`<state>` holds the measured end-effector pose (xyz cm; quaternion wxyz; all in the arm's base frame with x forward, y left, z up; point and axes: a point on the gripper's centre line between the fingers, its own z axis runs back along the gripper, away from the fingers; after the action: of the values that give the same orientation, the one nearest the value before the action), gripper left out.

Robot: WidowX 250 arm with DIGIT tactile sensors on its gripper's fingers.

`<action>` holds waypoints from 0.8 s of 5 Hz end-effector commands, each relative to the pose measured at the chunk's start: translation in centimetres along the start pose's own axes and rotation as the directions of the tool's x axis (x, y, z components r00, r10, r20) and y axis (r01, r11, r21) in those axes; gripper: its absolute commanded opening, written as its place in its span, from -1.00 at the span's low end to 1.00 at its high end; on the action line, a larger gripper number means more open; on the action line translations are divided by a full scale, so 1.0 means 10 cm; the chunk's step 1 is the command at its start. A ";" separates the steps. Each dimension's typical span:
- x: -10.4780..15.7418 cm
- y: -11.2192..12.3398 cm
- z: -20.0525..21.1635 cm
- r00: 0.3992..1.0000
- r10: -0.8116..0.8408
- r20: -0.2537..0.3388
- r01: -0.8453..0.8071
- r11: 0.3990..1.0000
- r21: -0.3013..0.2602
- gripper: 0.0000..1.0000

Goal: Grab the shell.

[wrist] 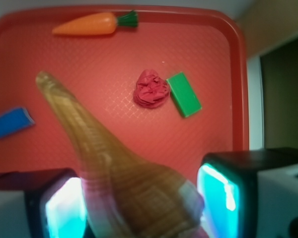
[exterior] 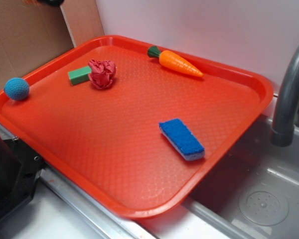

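Tan, ridged shell (wrist: 124, 183) fills the lower centre of the wrist frame, clamped at its wide end by the gripper (wrist: 139, 208), point upward-left. High above the orange tray (exterior: 139, 209), so the grab looks secured.

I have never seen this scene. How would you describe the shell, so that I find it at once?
Start from the large red plastic tray. The tan ridged spiral shell is not lying on it: in the wrist view it sits between the end effector fingers, above the tray, with its wide end at the fingers and its thin point reaching out. Unlike the orange toy carrot, it is tan-brown, ribbed, without a green top.
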<state>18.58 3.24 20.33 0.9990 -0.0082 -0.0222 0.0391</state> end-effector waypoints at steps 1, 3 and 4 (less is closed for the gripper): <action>0.03 0.05 0.43 0.980 0.176 0.097 -0.183 0.981 0.068 -1.00; 0.12 -0.08 0.33 0.957 0.271 0.106 -0.275 0.961 0.027 -1.00; 0.12 -0.12 0.28 0.955 0.280 0.102 -0.282 0.959 0.007 -1.00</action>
<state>19.92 1.60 22.37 0.9823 0.0036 -0.0560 0.1787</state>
